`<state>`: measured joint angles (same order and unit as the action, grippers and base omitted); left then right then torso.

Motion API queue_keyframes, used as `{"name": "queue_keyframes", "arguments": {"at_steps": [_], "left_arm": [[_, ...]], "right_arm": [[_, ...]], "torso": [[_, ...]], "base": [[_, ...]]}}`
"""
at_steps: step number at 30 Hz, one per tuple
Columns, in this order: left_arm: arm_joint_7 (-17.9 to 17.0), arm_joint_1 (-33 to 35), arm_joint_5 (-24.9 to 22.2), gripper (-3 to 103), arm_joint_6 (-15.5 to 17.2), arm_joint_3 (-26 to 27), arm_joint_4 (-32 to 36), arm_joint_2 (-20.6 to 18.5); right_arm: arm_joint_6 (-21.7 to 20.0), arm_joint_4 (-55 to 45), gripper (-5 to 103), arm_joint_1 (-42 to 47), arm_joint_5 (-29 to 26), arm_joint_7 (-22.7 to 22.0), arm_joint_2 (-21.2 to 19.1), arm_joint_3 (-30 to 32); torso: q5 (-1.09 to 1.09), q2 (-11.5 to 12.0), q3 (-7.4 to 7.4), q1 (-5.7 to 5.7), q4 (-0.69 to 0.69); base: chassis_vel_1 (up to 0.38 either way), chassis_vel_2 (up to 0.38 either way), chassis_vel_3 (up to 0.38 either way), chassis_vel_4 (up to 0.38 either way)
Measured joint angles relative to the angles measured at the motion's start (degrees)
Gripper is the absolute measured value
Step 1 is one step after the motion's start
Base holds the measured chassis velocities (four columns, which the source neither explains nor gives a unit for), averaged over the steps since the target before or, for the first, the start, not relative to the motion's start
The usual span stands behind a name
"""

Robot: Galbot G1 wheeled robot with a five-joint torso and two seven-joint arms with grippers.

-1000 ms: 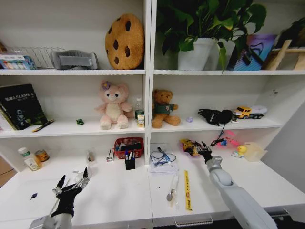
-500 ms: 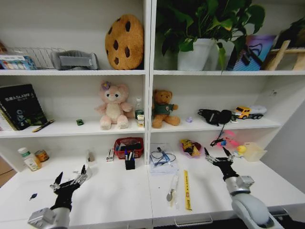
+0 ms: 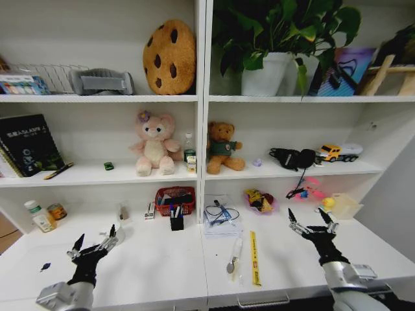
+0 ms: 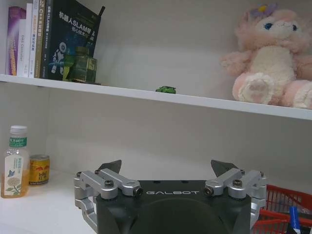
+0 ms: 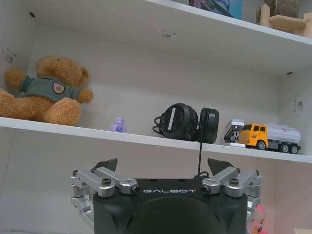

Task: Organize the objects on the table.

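The table (image 3: pixel 162 265) runs white across the lower half of the head view; the black pen cup (image 3: pixel 176 221) stands near its back edge at about 12 o'clock from the table's middle, pens sticking out of it, with a red basket (image 3: pixel 175 198) just behind it; the tiny green car (image 3: pixel 108 166) sits one shelf up, at about 10 o'clock from the cup, and the left wrist view shows it (image 4: pixel 165 89) on that shelf beside a pink plush (image 4: pixel 270 56). A plastic-wrapped spoon (image 3: pixel 233 258) and a yellow ruler (image 3: pixel 255 258) lie side by side on the tabletop at about 4 o'clock from the cup; a white pad with a coiled cable (image 3: pixel 221 216) lies at 3 o'clock.

The left gripper (image 3: pixel 93 245) hovers over the table's near left corner, at about 8 o'clock from the cup, fingers spread wide, holding nothing; the right gripper (image 3: pixel 311 221) hangs above the table's right half at about 3 o'clock, fingers likewise wide apart and empty. The right wrist view looks toward a shelf with a brown bear (image 5: pixel 44 92), black headphones (image 5: pixel 187 122) and a toy truck (image 5: pixel 263 136).
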<state>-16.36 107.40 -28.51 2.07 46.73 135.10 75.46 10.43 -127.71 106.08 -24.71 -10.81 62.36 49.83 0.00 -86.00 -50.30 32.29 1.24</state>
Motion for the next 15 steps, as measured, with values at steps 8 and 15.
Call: {"name": "queue_keyframes", "arguments": {"at_steps": [8, 15], "left_arm": [[0.24, -0.01, -0.42, 100, -0.1, 0.12, 0.04, -0.14], [0.19, -0.45, -0.97, 100, -0.17, 0.6, 0.13, -0.09]], "right_arm": [[-1.14, 0.52, 100, -2.36, -3.75, 0.2, -4.14, 0.69], [-1.47, 0.19, 100, -2.43, -3.02, 0.21, -2.61, -1.51]], "torso": [[-0.01, 0.01, -0.01, 0.0, -0.04], [0.0, 0.01, -0.01, 0.01, -0.01]], "base": [[0.0, 0.0, 0.0, 0.0], [0.0, 0.0, 0.0, 0.0]]}}
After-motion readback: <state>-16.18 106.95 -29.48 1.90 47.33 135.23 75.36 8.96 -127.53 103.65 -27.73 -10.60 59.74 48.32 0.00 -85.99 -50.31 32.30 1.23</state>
